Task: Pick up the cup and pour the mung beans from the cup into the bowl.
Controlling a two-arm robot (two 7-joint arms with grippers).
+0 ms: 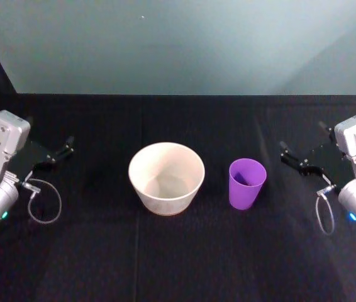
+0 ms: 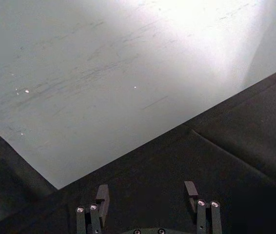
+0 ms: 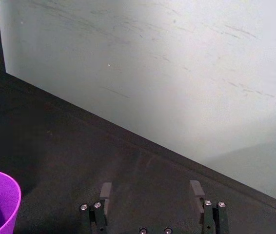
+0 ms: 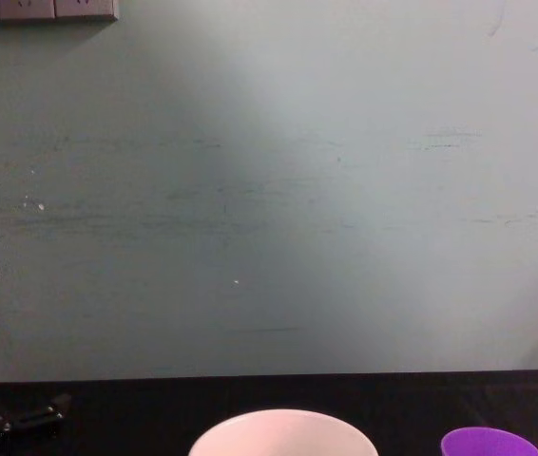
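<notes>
Both jaws stand spread, gripping nothing: the left gripper (image 1: 61, 151) hangs low at the left side of the black table (image 1: 178, 264), the right gripper (image 1: 294, 157) at the right side, near the cup (image 1: 247, 184). The cup — small, bright purple, smooth and tapered — stands upright, just right of the wide pale bowl (image 1: 165, 200) and not touching it.

Purple cup (image 1: 247, 182) upright, just right of pale bowl (image 1: 166, 178).
</notes>
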